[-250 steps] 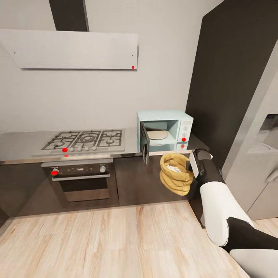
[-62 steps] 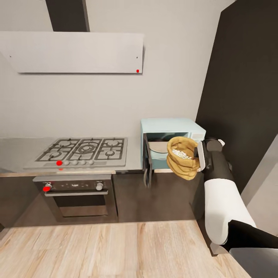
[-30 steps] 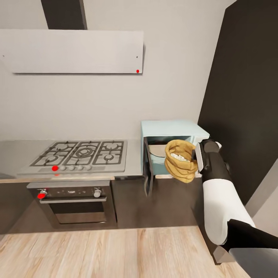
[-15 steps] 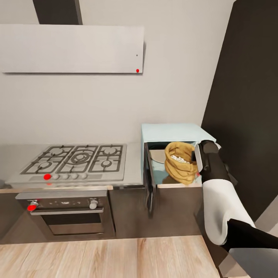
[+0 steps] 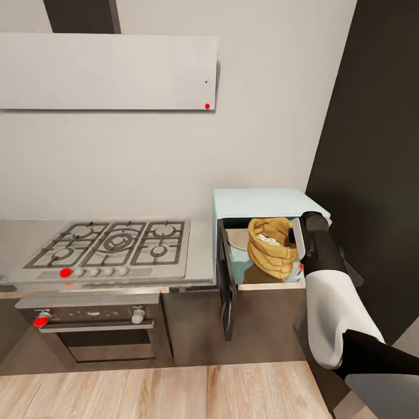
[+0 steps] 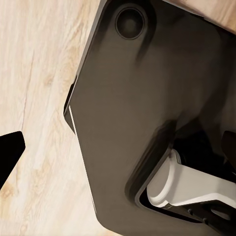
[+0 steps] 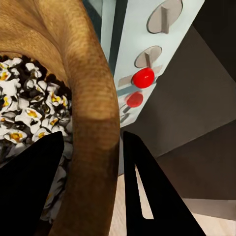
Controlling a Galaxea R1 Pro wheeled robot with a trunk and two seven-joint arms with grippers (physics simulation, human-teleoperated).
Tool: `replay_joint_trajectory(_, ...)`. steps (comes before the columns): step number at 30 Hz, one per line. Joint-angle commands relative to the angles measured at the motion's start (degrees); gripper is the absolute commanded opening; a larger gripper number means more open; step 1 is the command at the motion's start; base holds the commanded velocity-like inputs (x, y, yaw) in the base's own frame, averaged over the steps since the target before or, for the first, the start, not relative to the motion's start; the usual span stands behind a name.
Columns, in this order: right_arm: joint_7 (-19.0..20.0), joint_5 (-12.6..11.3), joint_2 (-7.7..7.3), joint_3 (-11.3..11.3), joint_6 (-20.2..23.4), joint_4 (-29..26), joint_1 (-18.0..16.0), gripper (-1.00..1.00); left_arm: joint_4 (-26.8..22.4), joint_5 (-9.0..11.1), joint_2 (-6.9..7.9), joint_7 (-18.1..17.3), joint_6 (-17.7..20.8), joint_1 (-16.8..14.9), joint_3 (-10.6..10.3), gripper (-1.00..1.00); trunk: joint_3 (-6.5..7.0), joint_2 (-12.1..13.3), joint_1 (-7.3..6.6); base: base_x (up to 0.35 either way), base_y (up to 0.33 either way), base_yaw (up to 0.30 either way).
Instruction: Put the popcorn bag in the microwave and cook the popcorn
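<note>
Popcorn bag (image 5: 270,254) held at the open microwave (image 5: 259,203) mouth, just over the threshold, pinched at its rolled rim by the right gripper (image 7: 93,162), one finger inside, one outside. Probably light, soft and saggy cloth; best gripped by that thick rim, kept upright so the popcorn (image 7: 24,103) stays in. Left gripper empty.

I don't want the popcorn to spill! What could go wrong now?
The right gripper pinches only the bag by its rim, so it might slip or tip and spill popcorn. The bag looks nearly as tall as the microwave opening, so it could snag going in. The open door might get bumped.
</note>
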Motion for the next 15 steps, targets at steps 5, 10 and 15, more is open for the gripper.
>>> replay_joint_trajectory(5, 0.3, -0.2, 0.08, -0.1, 0.3, 1.3, -0.1, -1.0, -0.1, 0.0, -0.02, 0.1, 0.0, 0.0, 0.2, 1.0, -0.07, -0.1, 0.01, 0.0, 0.0, 0.0)
replay_joint_trajectory(10, 0.4, -0.2, 0.08, -0.1, 0.3, 2.7, -0.1, -1.0, -0.1, 0.0, -0.02, 0.1, 0.0, 0.0, 0.2, 1.0, -0.07, -0.1, 0.01, 0.0, 0.0, 0.0)
replay_joint_trajectory(15, 0.4, -0.2, 0.08, -0.1, 0.3, 2.7, -0.1, -1.0, -0.1, 0.0, -0.02, 0.1, 0.0, 0.0, 0.2, 1.0, -0.07, -0.1, 0.01, 0.0, 0.0, 0.0)
